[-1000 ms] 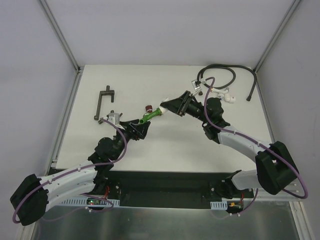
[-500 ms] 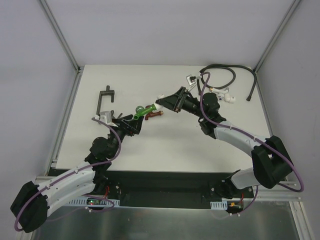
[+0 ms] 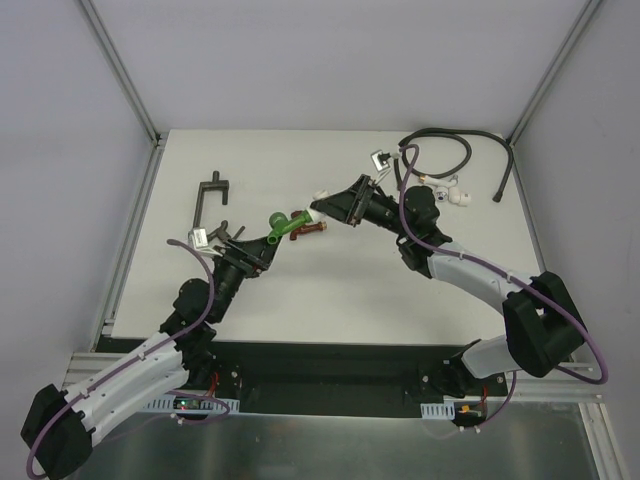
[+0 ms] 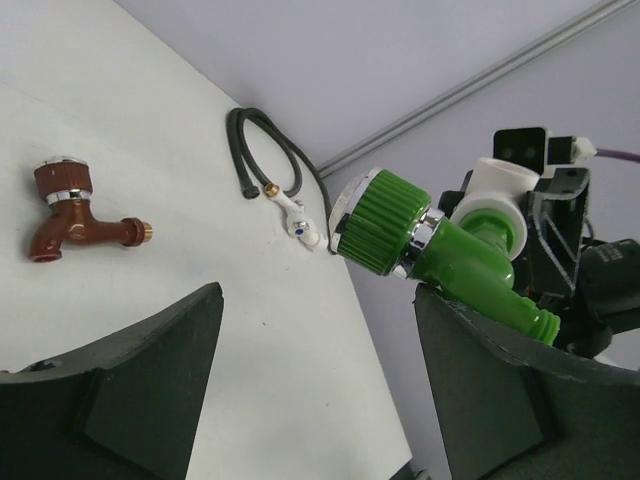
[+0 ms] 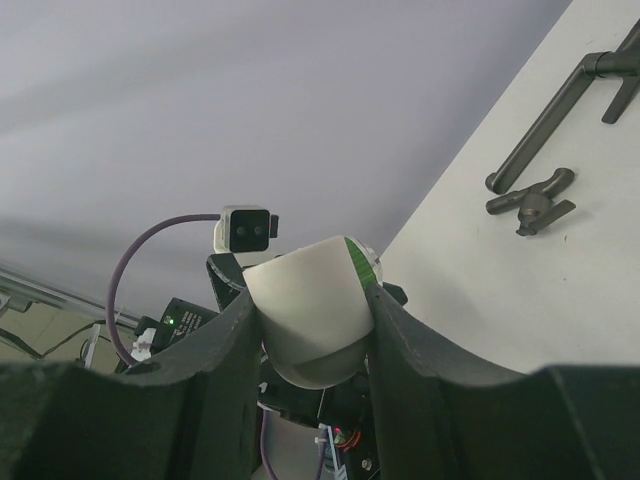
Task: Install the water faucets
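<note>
The green faucet [image 3: 283, 226] hangs in the air, its threaded end in a white elbow fitting [image 3: 317, 212]. My right gripper [image 3: 322, 211] is shut on that fitting, which fills the right wrist view [image 5: 305, 300]. My left gripper [image 3: 260, 243] is open just left of the green faucet. In the left wrist view the green faucet [image 4: 440, 245] sits past the tip of my right-hand finger [image 4: 520, 400], with the jaws wide apart [image 4: 315, 295]. The dark red faucet [image 3: 308, 230] lies on the white table below; it also shows in the left wrist view [image 4: 65, 215].
A black hose [image 3: 440, 150] with white end fittings [image 3: 452, 192] lies at the back right. A dark metal handle piece [image 3: 205, 205] lies at the left, with a smaller dark part [image 5: 530, 205] near it. The small silver thing near the hose is the camera on my right gripper.
My left gripper has opened slightly more beside the green faucet. The right gripper has kept the fitting and the green faucet nearly in place. The red faucet is less hidden now.
</note>
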